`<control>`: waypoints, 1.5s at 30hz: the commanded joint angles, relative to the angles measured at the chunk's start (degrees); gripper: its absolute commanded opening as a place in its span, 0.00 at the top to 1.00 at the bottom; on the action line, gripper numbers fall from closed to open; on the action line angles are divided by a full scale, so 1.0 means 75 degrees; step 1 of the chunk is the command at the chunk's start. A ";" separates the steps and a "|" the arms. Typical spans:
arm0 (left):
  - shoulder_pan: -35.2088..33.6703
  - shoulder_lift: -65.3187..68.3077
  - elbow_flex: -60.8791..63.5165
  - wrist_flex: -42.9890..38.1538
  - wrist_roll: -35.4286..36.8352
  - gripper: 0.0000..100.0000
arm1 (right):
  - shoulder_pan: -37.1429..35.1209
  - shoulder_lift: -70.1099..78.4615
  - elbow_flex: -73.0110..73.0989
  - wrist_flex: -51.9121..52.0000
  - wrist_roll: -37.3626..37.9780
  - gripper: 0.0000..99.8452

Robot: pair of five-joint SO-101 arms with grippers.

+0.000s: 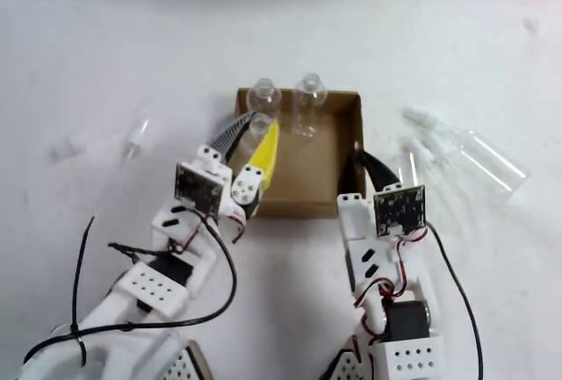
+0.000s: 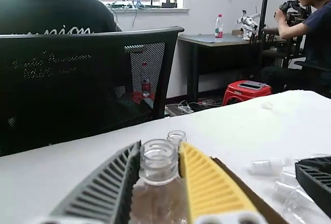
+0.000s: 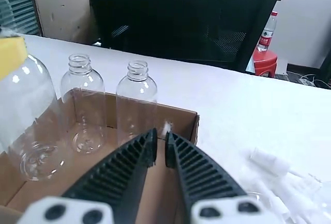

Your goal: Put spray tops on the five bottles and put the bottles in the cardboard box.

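While clamped, left fingers (image 2: pixel 209 182) around bottle (image 2: pixel 158 168)

The brown cardboard box (image 1: pixel 303 178) sits open at mid-table. Two clear, uncapped bottles, the far-left bottle (image 1: pixel 263 96) and the far-right bottle (image 1: pixel 309 106), stand upright along its far wall. The held bottle (image 2: pixel 156 168), also uncapped, is upright at the box's left side, pinched by the left gripper (image 2: pixel 159 149). The lying bottle (image 1: pixel 487 159) rests on its side to the right among white spray tops (image 1: pixel 420 120). Two spray tops lie well off to the left.

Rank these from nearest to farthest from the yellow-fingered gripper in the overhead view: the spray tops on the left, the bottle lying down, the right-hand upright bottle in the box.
From the left gripper:
1. Upright bottle, inside the cardboard box, toward its right.
2. Spray tops, off to the left.
3. Lying bottle, far out on the right.
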 commanded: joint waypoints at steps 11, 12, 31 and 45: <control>-0.0123 0.1975 -0.0692 -0.1582 0.0879 0.98 | 0.0029 -0.0041 0.0070 -0.0205 0.0070 0.98; -0.0053 0.2292 -0.0551 -0.2063 0.0903 0.98 | 0.0041 -0.0041 0.0070 -0.0205 0.0070 0.98; 0.0006 0.4706 -0.0422 -0.4712 0.0316 0.98 | 0.0029 -0.0041 0.0070 -0.0205 0.0082 0.98; -0.0264 0.4730 -0.0375 -0.4665 0.0293 0.95 | 0.0029 -0.0041 0.0070 -0.0205 0.0082 0.98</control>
